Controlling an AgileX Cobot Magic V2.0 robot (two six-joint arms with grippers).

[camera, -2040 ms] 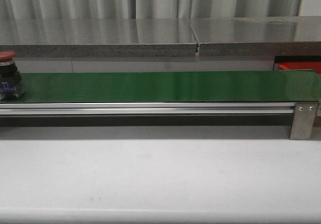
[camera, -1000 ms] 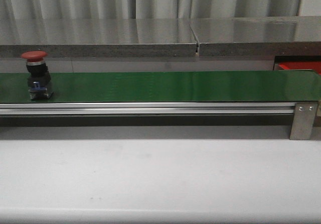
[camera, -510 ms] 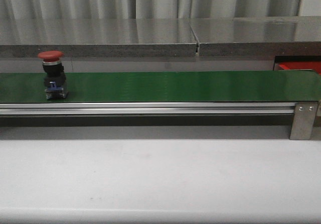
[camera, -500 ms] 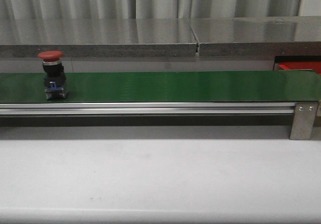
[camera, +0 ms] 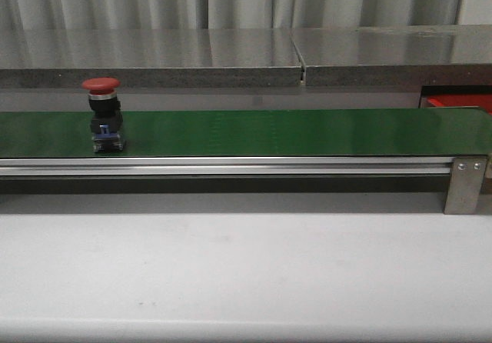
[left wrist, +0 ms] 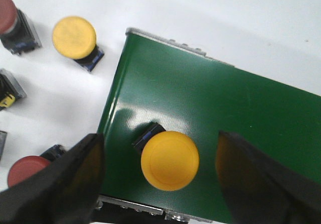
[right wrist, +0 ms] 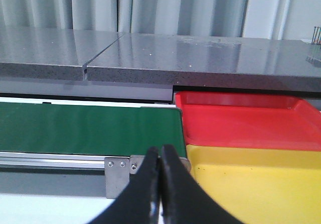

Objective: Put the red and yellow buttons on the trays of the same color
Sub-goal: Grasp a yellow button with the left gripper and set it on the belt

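While the left gripper (left wrist: 159, 184) is held over the green belt (left wrist: 241, 108) with its fingers (left wrist: 60, 179) spread wide, a yellow button (left wrist: 169, 159) is seen standing between them, untouched. The right gripper's (right wrist: 160, 184) fingers are pressed together, empty, near the red tray (right wrist: 241, 118) and yellow tray (right wrist: 251, 179). A red button (camera: 104, 112) is carried upright on the belt's left part.
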